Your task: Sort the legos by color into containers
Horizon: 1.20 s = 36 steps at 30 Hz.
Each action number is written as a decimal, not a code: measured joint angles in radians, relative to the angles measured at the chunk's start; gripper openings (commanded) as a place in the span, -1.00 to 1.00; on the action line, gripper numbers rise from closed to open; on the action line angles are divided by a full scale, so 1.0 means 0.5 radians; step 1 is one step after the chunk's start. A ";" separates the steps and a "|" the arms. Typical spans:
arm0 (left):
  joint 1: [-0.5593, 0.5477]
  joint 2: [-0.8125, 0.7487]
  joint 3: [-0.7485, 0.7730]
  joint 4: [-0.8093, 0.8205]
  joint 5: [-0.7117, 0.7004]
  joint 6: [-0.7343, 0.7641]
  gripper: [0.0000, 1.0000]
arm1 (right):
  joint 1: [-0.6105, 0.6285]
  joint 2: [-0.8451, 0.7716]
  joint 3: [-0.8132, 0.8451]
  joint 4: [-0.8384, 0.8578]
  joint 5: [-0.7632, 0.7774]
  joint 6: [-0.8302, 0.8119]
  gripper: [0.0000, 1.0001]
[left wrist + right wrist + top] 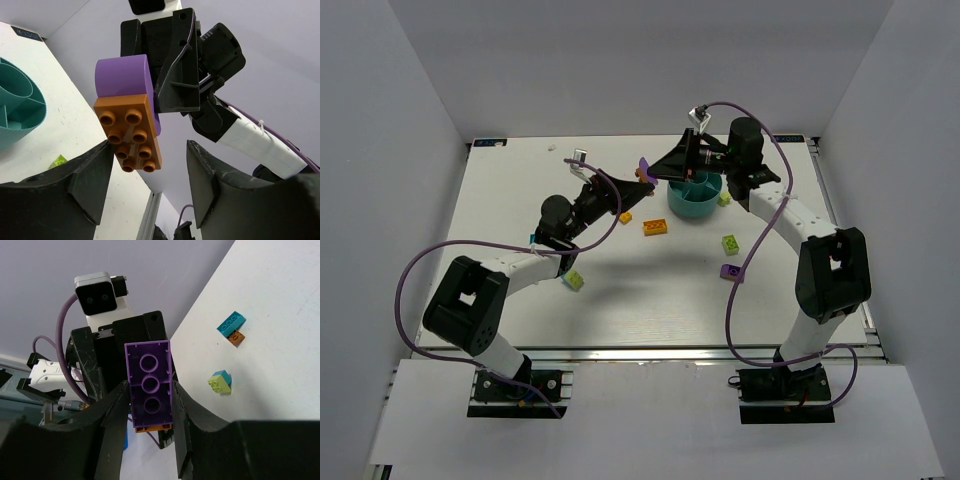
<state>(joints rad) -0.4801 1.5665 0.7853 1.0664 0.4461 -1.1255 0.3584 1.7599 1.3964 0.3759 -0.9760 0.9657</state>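
Note:
A purple lego (pixel 149 382) with an orange lego (pixel 131 132) stuck to its far side hangs in the air left of the teal bowl (pixel 695 197). My right gripper (pixel 150 387) is shut on the purple one, seen as a small purple tip (pixel 643 163) in the top view. My left gripper (pixel 149 146) faces it, open, with the orange brick's lower end between its fingers (pixel 95 170); only the left finger is close to it. The two grippers (pixel 642 183) (pixel 655 170) meet tip to tip above the table.
Loose bricks lie on the table: yellow (pixel 625 218), orange-yellow (pixel 656 228), lime (pixel 730 243), purple (pixel 729 271), lime-cyan (pixel 574 281) and a lime one (pixel 724 199) by the bowl. The right wrist view shows a cyan-on-orange brick (pixel 231 324).

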 measured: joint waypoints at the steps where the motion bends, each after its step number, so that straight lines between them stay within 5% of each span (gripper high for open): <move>1: 0.000 0.000 0.000 0.002 0.001 0.000 0.30 | 0.001 0.000 0.000 0.001 -0.001 0.001 -1.00; 14: 0.002 0.035 0.000 0.015 0.009 -0.040 -0.73 | 0.002 -0.002 0.000 0.036 -0.036 0.007 -1.00; 30: 0.111 -0.105 -0.093 -0.043 0.032 0.014 -0.78 | -0.275 -0.002 0.000 0.002 -0.064 -0.198 -1.00; 36: 0.184 -0.221 -0.105 -0.253 0.034 0.133 -0.78 | -0.323 0.008 0.111 -0.469 0.088 -0.773 -1.00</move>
<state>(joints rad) -0.3882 1.4559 0.7330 0.9401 0.4629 -1.0592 0.1970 1.7641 1.4517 0.1413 -0.9321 0.5793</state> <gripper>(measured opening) 0.460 0.415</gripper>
